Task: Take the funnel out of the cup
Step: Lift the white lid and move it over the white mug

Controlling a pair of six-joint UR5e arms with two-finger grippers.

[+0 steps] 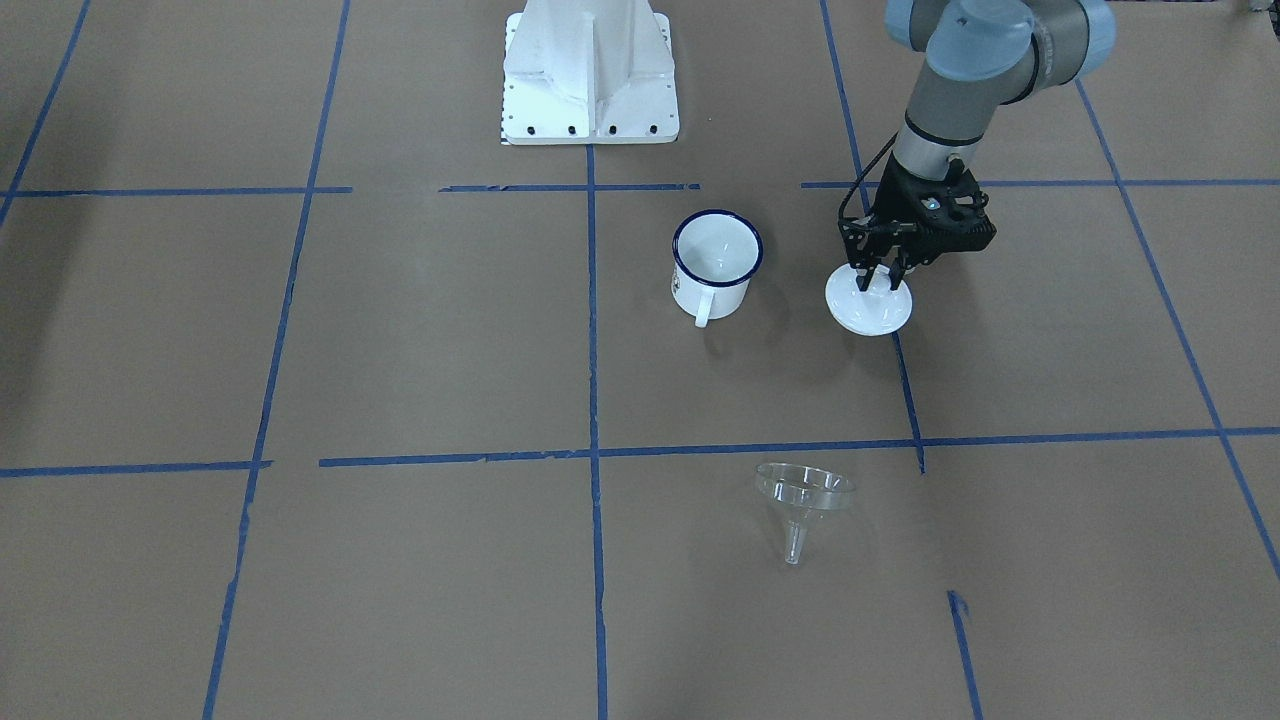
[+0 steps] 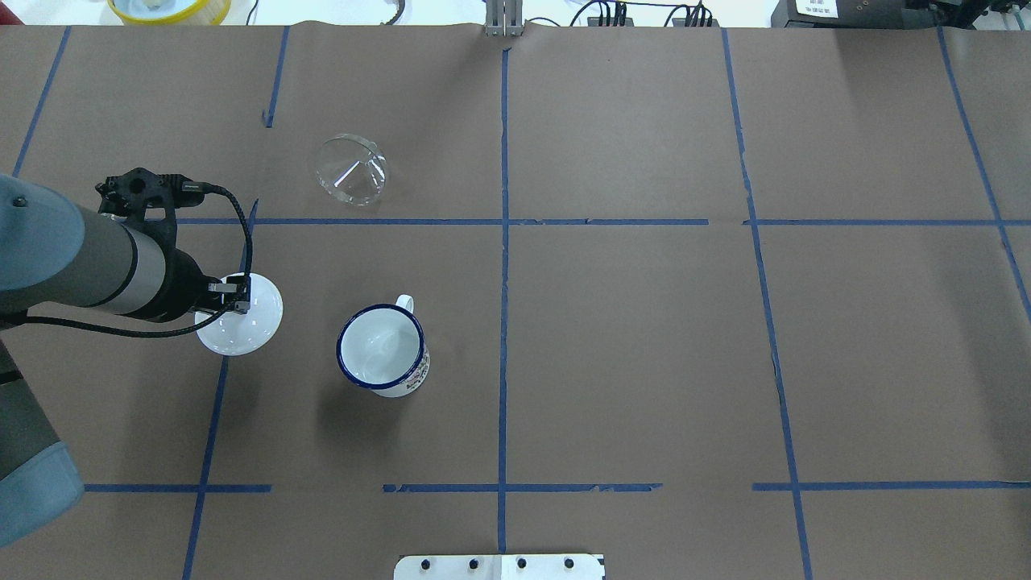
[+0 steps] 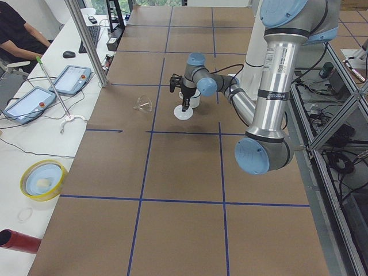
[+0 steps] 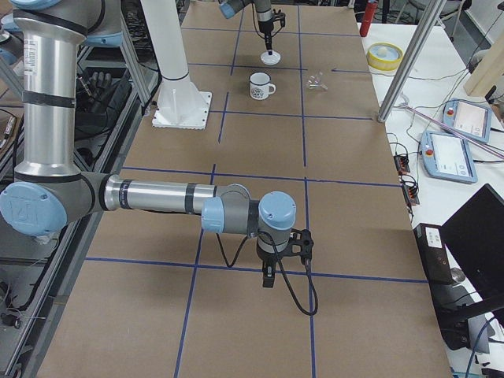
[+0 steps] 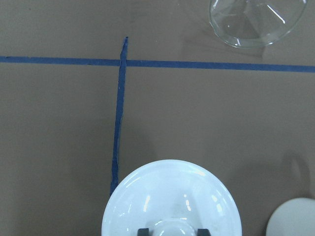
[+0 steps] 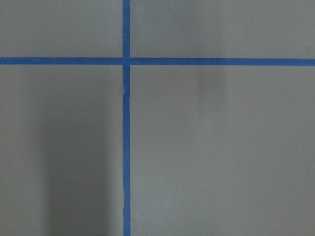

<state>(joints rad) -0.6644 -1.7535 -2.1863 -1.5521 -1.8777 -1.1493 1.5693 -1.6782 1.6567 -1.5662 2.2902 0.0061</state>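
The clear funnel (image 1: pixel 805 495) lies on its side on the brown table, apart from the cup; it also shows in the overhead view (image 2: pixel 352 169) and at the top of the left wrist view (image 5: pixel 256 19). The white cup (image 1: pixel 715 262) with a dark blue rim stands upright and empty (image 2: pixel 383 350). My left gripper (image 1: pixel 880 275) is beside the cup, its fingers closed on the knob of a white round lid (image 1: pixel 868 312), as the left wrist view (image 5: pixel 171 231) shows. My right gripper (image 4: pixel 268 277) shows only in the exterior right view, low over the table, far from both; I cannot tell its state.
The robot's white base plate (image 1: pixel 590 75) stands behind the cup. Blue tape lines (image 2: pixel 503 242) divide the table into squares. A yellow-rimmed bowl (image 2: pixel 169 8) and cables lie beyond the far edge. The right wrist view holds only table and tape.
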